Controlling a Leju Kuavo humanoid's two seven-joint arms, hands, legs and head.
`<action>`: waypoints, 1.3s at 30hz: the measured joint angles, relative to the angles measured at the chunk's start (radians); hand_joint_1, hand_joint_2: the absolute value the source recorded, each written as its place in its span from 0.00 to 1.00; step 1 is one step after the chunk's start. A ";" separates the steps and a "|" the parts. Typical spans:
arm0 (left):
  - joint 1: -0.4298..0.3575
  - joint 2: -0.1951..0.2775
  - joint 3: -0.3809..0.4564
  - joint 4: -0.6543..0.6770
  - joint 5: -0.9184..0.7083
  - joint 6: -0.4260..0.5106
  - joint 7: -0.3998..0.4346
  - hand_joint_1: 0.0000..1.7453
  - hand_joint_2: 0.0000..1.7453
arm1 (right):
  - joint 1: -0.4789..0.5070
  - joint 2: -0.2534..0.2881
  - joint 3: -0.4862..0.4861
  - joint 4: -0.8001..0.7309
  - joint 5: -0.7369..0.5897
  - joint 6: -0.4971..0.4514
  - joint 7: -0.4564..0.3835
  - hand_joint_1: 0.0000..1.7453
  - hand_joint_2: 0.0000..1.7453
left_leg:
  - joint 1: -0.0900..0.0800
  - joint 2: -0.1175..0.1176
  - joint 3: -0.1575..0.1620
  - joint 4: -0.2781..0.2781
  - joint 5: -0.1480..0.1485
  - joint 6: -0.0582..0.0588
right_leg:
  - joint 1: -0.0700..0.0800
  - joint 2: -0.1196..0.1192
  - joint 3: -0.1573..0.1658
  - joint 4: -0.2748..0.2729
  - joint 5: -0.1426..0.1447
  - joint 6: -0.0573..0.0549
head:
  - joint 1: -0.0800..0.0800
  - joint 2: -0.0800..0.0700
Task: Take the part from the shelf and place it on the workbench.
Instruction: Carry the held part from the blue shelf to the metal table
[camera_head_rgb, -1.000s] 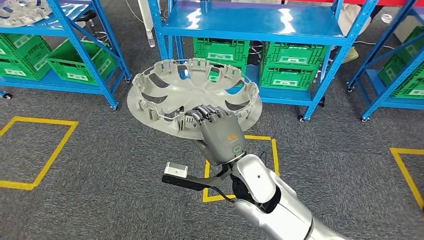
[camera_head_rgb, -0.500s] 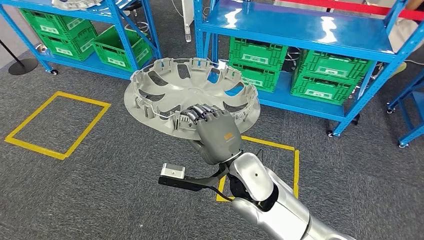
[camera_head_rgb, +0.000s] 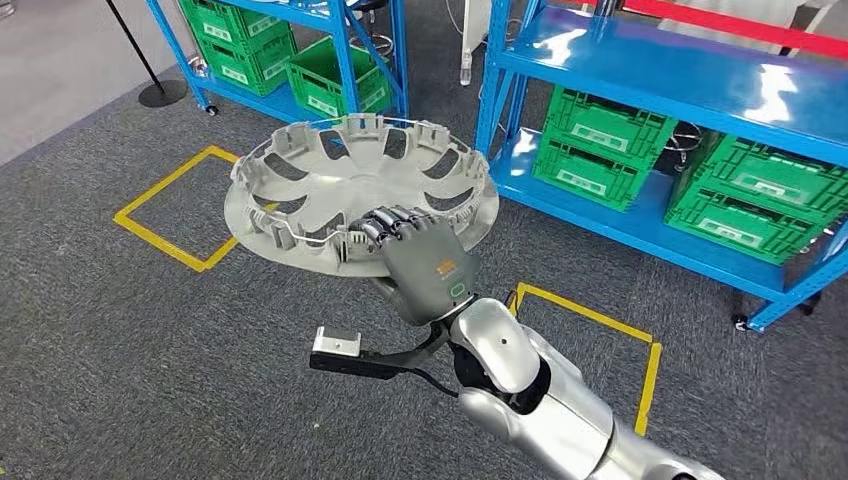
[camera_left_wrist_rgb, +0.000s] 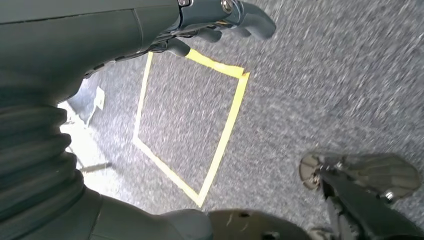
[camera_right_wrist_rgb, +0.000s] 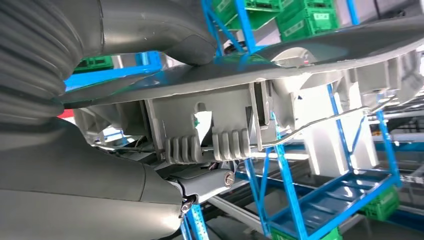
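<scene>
Now the part (camera_head_rgb: 355, 190), a grey wheel cover with open spokes, is in the air over the grey carpet, held flat at its near rim by the right hand (camera_head_rgb: 420, 265), fingers over the rim and thumb under. The left hand (camera_left_wrist_rgb: 215, 22) hangs over the floor, fingers curled in, holding nothing. Blue shelves (camera_head_rgb: 640, 70) with green crates (camera_head_rgb: 590, 140) stand behind. No bench is seen, so I think the carrying should stay level and slow. The hand has an orange mark, not readable.

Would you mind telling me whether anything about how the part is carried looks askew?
Slightly: the right robot hand grips the grey wheel cover at one edge only, so it hangs out tilted and otherwise unsupported.
</scene>
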 joint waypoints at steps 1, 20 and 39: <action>0.003 0.000 0.001 0.000 0.000 0.000 0.000 0.00 1.00 | -0.006 0.003 0.001 0.001 -0.001 0.000 -0.001 1.00 1.00 | 0.002 0.001 -0.003 0.000 0.001 -0.006 | 0.000 -0.012 0.001 -0.003 0.003 -0.007 | 0.000 0.000; -0.003 0.015 0.001 -0.001 -0.026 0.006 -0.007 0.00 1.00 | 0.006 0.000 0.006 0.001 0.001 -0.040 0.027 1.00 1.00 | -0.011 0.144 0.014 -0.014 0.004 0.039 | 0.009 -0.087 -0.038 0.119 -0.086 0.012 | -0.005 0.000; 0.000 0.020 0.001 -0.001 -0.026 0.010 -0.019 0.00 1.00 | 0.031 -0.014 -0.001 -0.009 0.011 -0.040 0.033 1.00 1.00 | -0.004 0.139 -0.133 0.274 -0.112 -0.020 | 0.010 -0.121 -0.001 -0.013 0.014 -0.041 | -0.011 0.000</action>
